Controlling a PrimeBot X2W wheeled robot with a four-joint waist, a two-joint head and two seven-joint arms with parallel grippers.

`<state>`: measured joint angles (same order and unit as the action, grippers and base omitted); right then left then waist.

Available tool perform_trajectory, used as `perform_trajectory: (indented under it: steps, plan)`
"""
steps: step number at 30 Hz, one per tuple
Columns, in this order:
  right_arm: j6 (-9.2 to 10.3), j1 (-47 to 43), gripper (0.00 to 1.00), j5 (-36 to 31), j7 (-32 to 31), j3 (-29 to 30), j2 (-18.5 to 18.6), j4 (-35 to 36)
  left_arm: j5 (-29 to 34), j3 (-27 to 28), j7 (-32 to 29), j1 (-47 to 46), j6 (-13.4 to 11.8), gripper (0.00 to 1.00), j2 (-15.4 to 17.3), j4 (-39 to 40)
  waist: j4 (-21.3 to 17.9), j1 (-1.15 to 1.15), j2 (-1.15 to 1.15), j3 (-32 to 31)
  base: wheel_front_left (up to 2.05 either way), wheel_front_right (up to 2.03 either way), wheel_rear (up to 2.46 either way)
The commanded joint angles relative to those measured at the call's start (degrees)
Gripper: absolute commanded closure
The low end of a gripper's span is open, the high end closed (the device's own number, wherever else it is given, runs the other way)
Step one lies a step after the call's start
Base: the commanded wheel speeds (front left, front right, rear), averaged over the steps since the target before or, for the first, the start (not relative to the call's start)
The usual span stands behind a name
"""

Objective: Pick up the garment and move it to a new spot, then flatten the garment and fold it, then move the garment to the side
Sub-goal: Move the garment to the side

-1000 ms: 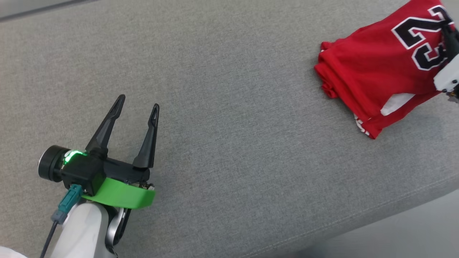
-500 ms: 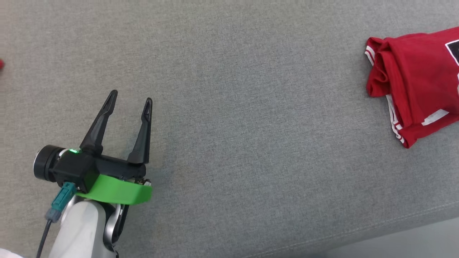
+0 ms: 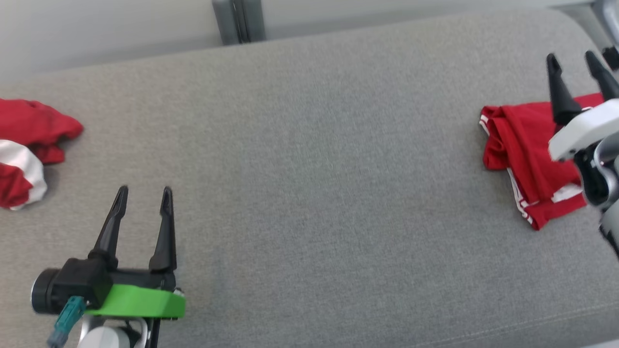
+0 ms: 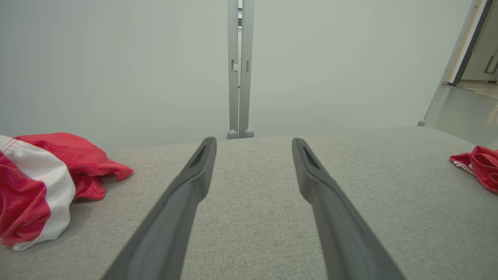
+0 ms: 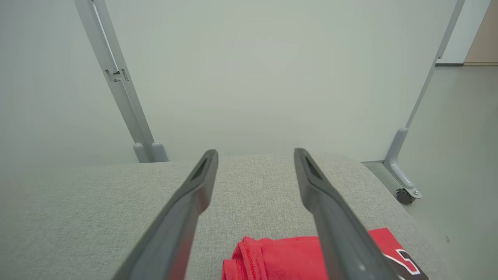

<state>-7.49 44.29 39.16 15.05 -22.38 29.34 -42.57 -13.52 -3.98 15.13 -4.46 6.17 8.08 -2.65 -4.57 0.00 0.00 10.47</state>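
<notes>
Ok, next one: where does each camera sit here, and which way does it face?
Head view: on the head, looking down on the grey cushion; open left gripper lower left, open right gripper at the right over the folded red jersey.
Left wrist view: on the left wrist, looking along its fingers across the cushion to the pale wall; red-and-white garment at left.
Right wrist view: on the right wrist, facing the same wall; jersey beneath its fingers.
Shared: both wrist views show the jersey and the grey post.
</notes>
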Motion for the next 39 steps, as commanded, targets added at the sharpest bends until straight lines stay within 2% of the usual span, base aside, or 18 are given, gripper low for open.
perform_trajectory:
  steps: [1,10,18,22,28,39]
  plan:
    - [-0.01,-3.3,0.00,-0.2,0.1,1.2,-0.6,2.5,0.3,0.7,0.0,1.8,-0.5,0.00,-0.3,-0.5,3.5,0.00,0.00,-8.2,0.00,0.00,0.00]
    - [-0.01,-21.7,0.00,-3.6,0.1,7.4,-5.6,18.2,-0.4,3.5,0.0,6.2,-2.2,0.00,-1.7,-2.4,6.2,0.00,0.00,-12.3,0.00,0.00,0.00]
    - [-0.01,-34.0,0.00,-8.2,0.1,13.1,-10.5,25.9,0.1,5.0,0.0,8.4,-2.7,0.00,-3.4,-3.0,7.4,0.00,0.00,-13.4,0.00,0.00,0.00]
    - [-0.01,-38.9,0.00,-9.6,0.1,14.7,-12.6,28.5,0.3,5.3,0.0,9.2,-2.2,0.00,-4.1,-3.0,7.9,0.00,0.00,-13.8,0.00,0.00,0.00]
    - [-0.01,-42.3,0.00,-11.1,0.1,16.0,-14.0,30.1,1.1,5.8,0.0,9.2,-1.7,0.00,-4.6,-3.2,8.4,0.00,0.00,-13.8,0.00,0.00,0.00]
    - [-0.01,-41.4,0.00,-14.8,0.1,16.2,-14.6,31.6,2.2,6.0,0.0,8.8,-0.7,0.00,-4.9,-4.3,7.9,0.00,0.00,-13.7,0.00,0.00,0.00]
